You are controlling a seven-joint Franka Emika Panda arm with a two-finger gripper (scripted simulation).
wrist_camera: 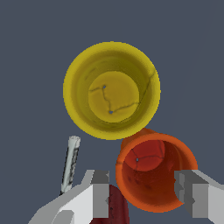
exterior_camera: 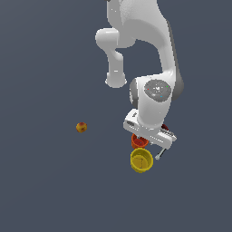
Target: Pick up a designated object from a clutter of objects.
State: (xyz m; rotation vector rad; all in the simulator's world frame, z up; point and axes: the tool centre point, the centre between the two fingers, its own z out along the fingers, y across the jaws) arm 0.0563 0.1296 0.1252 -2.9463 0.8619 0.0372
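The small orange cup (wrist_camera: 156, 171) stands upright, touching the larger yellow cup (wrist_camera: 111, 89). In the exterior view the orange cup (exterior_camera: 139, 141) sits just under my hand, with the yellow cup (exterior_camera: 142, 160) in front of it. My gripper (wrist_camera: 146, 194) is open and empty above the orange cup. One finger (wrist_camera: 100, 194) is outside the rim and the other finger (wrist_camera: 188, 194) is at the opposite rim. In the exterior view the gripper (exterior_camera: 144, 139) is mostly hidden by the hand. The dark red mug (wrist_camera: 114, 205) lies partly hidden behind one finger.
A small silver tool (wrist_camera: 70, 164) lies beside the yellow cup, close to one finger; it also shows in the exterior view (exterior_camera: 159, 155). A tiny yellow-red ball (exterior_camera: 81, 127) sits alone towards the exterior view's left. A sliver of the dark red mug (exterior_camera: 164, 128) shows behind the hand.
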